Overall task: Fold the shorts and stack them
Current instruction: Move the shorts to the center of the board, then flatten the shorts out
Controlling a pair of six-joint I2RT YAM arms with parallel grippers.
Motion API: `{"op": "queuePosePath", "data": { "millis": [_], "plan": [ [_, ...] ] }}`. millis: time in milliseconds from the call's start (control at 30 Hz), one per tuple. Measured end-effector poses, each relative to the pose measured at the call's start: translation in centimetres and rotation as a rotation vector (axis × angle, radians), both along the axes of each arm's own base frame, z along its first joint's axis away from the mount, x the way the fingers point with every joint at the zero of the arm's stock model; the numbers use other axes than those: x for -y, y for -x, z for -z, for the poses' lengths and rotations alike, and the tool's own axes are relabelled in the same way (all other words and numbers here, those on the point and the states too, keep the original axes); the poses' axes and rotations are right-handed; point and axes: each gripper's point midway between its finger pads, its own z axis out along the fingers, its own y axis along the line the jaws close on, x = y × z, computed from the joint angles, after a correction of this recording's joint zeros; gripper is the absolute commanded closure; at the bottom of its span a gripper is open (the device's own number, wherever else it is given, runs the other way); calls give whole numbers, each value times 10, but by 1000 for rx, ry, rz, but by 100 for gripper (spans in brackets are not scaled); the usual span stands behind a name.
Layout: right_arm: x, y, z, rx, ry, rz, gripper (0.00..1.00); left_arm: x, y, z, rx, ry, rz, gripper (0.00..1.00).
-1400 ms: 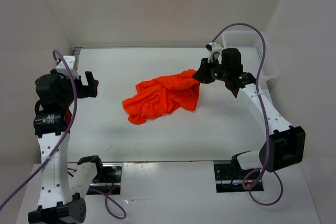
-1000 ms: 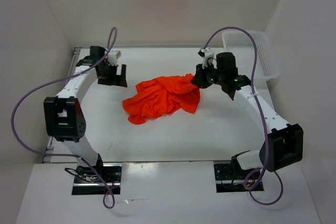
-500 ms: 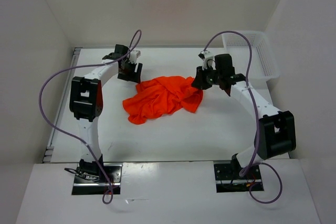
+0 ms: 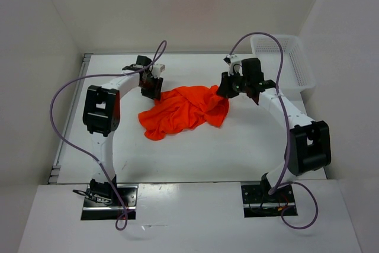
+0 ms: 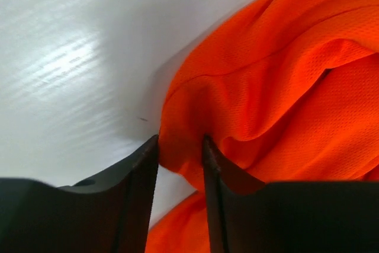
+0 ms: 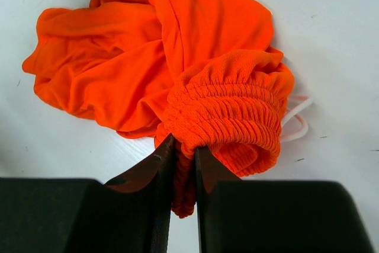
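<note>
Shorts [image 4: 182, 109], bright orange, crumpled, white drawstring [image 6: 296, 124]
</note>
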Motion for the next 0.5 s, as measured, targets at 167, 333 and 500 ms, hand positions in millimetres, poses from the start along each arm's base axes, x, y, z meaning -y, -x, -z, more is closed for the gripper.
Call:
{"op": "queuePosePath", "data": {
  "millis": [167,333,500],
  "plan": [
    [5,-9,-5,3,-5,28,100,8,8,5,-17,4,26,94],
    [12,-46,-32,27,-51,91,100,0,-1,-4,0,-16,-1,100],
    [17,-123,-104,157,-150,162,100,-46,-82,-111,277,-18,-125,100]
  ]
}}
